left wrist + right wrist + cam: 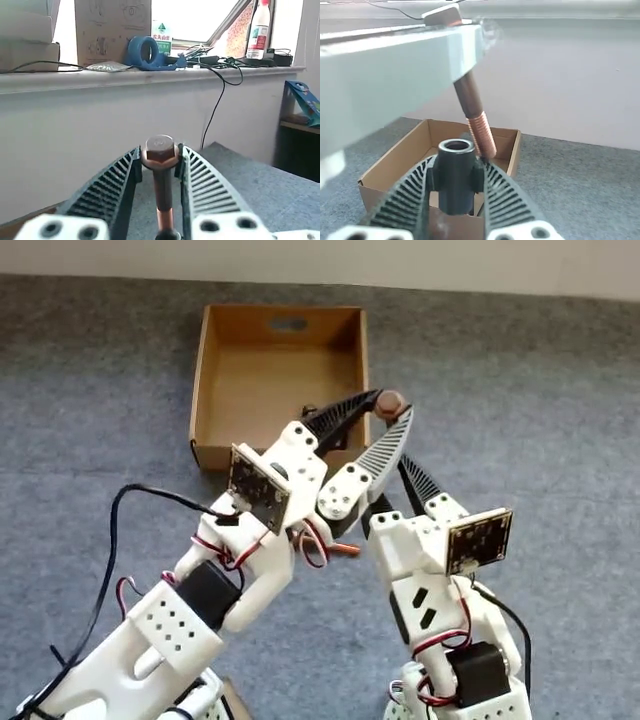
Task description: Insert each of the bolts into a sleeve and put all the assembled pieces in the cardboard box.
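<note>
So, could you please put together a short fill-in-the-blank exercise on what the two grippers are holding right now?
1. The left gripper is shut on the head of a copper ____.
2. The right gripper holds a dark ____ upright.
3. The bolt's ____ end lies by the sleeve's open top, not yet inside it.

Missing words: bolt; sleeve; threaded.

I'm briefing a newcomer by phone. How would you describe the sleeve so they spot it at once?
Find the cardboard box; close by it, the ribbed black fingers of the right gripper clamp the sleeve. It is a short dark tube, open end up, unlike the copper-coloured threaded bolt slanting beside it.
</note>
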`<action>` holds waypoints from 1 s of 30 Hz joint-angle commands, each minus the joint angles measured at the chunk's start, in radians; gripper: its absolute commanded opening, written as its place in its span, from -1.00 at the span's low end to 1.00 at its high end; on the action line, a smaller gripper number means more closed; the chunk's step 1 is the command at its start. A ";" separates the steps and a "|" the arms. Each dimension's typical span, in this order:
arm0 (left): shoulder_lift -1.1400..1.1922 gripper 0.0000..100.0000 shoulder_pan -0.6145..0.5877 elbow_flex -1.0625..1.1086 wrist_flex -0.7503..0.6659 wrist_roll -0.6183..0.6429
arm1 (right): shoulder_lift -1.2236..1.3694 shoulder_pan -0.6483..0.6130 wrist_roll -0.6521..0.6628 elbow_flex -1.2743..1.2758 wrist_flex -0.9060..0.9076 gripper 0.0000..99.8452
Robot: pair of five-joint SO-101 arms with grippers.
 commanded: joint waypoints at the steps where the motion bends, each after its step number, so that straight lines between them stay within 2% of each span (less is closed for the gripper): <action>1: -0.107 -0.98 0.013 -0.021 0.054 -0.008 | -0.008 -0.002 0.009 -0.007 -0.022 -0.99; 7: -0.197 -0.98 0.010 -0.019 0.157 -0.008 | -0.008 -0.002 0.009 -0.007 -0.022 -0.99; 22: -0.194 -0.98 -0.018 -0.038 0.178 -0.008 | -0.008 -0.002 0.009 -0.007 -0.021 -0.99; 25: -0.186 -0.98 -0.036 -0.102 0.278 -0.006 | -0.008 -0.002 0.009 -0.007 -0.021 -0.99; 30: -0.041 -0.98 -0.041 -0.328 0.534 -0.006 | -0.007 -0.004 0.009 -0.007 -0.021 -0.99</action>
